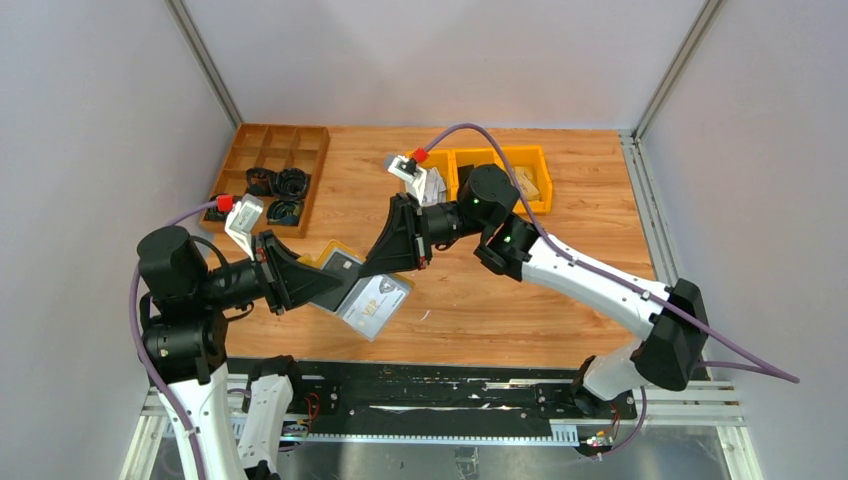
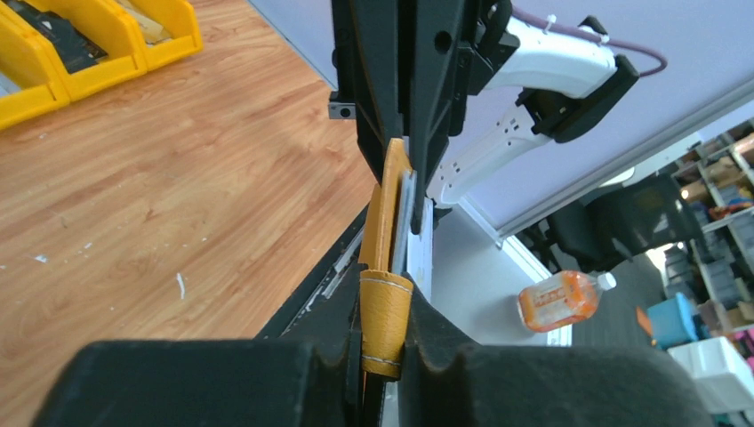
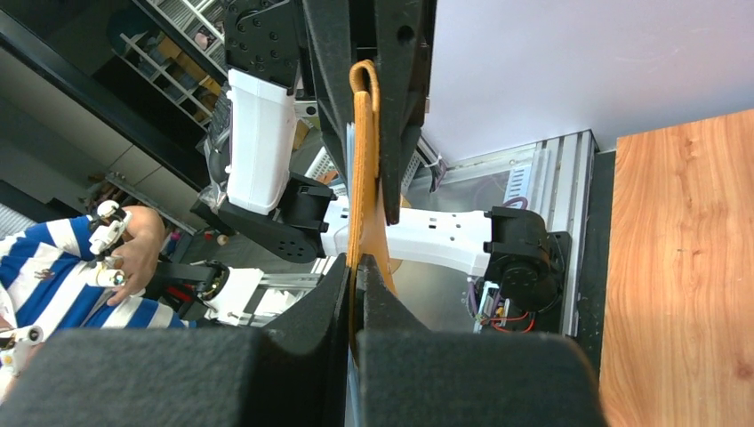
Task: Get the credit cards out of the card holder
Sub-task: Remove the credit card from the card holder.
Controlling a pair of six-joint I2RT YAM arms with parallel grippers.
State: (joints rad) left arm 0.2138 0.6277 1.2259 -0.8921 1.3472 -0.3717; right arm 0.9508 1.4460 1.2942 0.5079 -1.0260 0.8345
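The mustard-yellow card holder (image 1: pixel 322 257) hangs in the air above the table's near middle, held from both ends. My left gripper (image 1: pixel 335 283) is shut on its snap tab (image 2: pixel 385 325), which fills the gap between the fingers. My right gripper (image 1: pixel 378 268) is shut on the opposite edge (image 3: pixel 360 178). A whitish credit card (image 1: pixel 380 300) lies in the holder's clear sleeve, which sticks out toward the front edge. In the left wrist view the holder is edge-on, with grey card edges (image 2: pixel 408 222) beside the leather. The card faces are hidden in both wrist views.
Yellow plastic bins (image 1: pixel 500 170) stand at the back middle behind the right arm. A brown compartment tray (image 1: pixel 250 150) with black pieces sits at the back left. Wooden table (image 1: pixel 580 200) lies underneath. A person (image 3: pixel 53 267) and an orange bottle (image 2: pixel 560 301) are off the table.
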